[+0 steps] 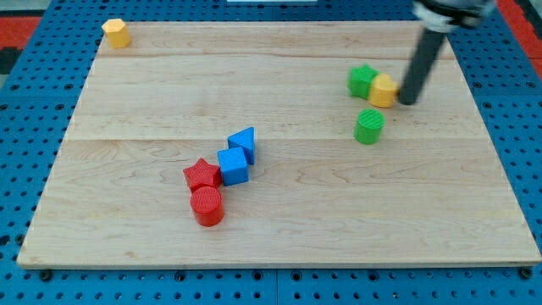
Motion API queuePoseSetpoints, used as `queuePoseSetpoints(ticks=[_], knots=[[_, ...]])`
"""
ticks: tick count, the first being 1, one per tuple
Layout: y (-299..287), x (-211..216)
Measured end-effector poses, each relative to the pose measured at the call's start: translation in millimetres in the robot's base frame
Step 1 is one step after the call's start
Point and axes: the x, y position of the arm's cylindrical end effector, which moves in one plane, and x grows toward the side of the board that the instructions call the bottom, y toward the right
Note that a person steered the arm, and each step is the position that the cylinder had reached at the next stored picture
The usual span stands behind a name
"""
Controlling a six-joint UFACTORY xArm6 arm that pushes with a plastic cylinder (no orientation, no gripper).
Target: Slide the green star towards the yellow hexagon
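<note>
One wooden counter [279,229] fills most of the view. The arm has no claw to spread or press, only a dark rod. My tip [406,102] stands at 3 o'clock of a yellow block [384,90], touching it or just beside. The green star [362,80] touches this same block at its 9 o'clock side. A green cylinder [368,126] lies near, at 6 o'clock of the pair.

I judge one risk: this yellow block is between my tip and the star, so a push moves both, and the star can slip sideways.

The rod's upper part is cut off at 12 o'clock. The yellow hexagon is the corner yellow block [116,33], not the one at my tip.
</note>
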Motion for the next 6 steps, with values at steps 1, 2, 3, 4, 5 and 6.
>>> queuePoseSetpoints(ticks=[1, 2, 3, 4, 5, 6], knots=[[-45, -32], [-87, -62], [-120, -76], [-134, -120], [-202, -130], [-243, -102]])
